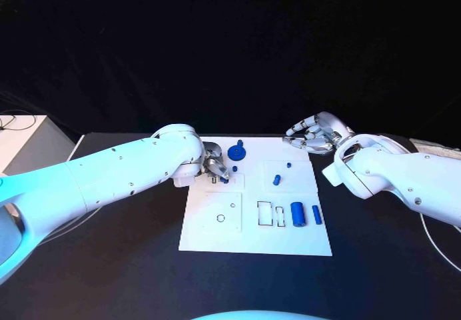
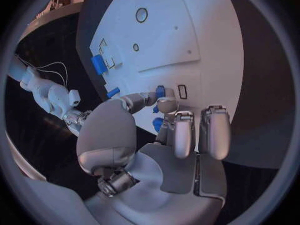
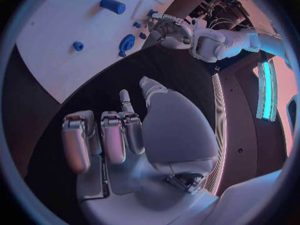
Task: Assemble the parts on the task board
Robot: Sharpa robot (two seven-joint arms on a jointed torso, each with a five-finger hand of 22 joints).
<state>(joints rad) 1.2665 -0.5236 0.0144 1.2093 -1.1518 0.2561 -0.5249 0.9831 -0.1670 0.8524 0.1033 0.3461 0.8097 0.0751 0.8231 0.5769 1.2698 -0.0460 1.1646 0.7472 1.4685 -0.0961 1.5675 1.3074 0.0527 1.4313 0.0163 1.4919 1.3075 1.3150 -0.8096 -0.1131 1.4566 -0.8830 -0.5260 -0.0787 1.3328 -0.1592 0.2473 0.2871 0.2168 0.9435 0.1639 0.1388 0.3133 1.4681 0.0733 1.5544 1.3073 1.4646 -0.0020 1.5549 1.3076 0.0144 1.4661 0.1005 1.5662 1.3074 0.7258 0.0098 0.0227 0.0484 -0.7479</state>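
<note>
On the black surface (image 1: pixel 125 267) in front of me lies the white board (image 1: pixel 254 230), with the blue parts spread over it. My left hand (image 1: pixel 215 165) is down over the board's upper left area; in the left wrist view its fingers (image 2: pixel 166 105) pinch a small blue part (image 2: pixel 160 91) between thumb and a finger, close above the board, while the other fingers are curled back toward the palm. A second blue bit (image 2: pixel 157 124) shows just under those fingers; I cannot tell whether it is held too. A round blue part (image 1: pixel 237 154) sits just beside the left hand, near the board's far edge. A small peg (image 1: pixel 276 179) lies right of centre, with a tiny piece (image 1: pixel 288 163) beyond it. A cylinder (image 1: pixel 300 214) and a thin bar (image 1: pixel 316 214) lie side by side near the right edge, next to outlined slots. My right hand (image 1: pixel 312 133) hangs off the board's far right corner, its fingers (image 3: pixel 112 137) curled inward on nothing.
</note>
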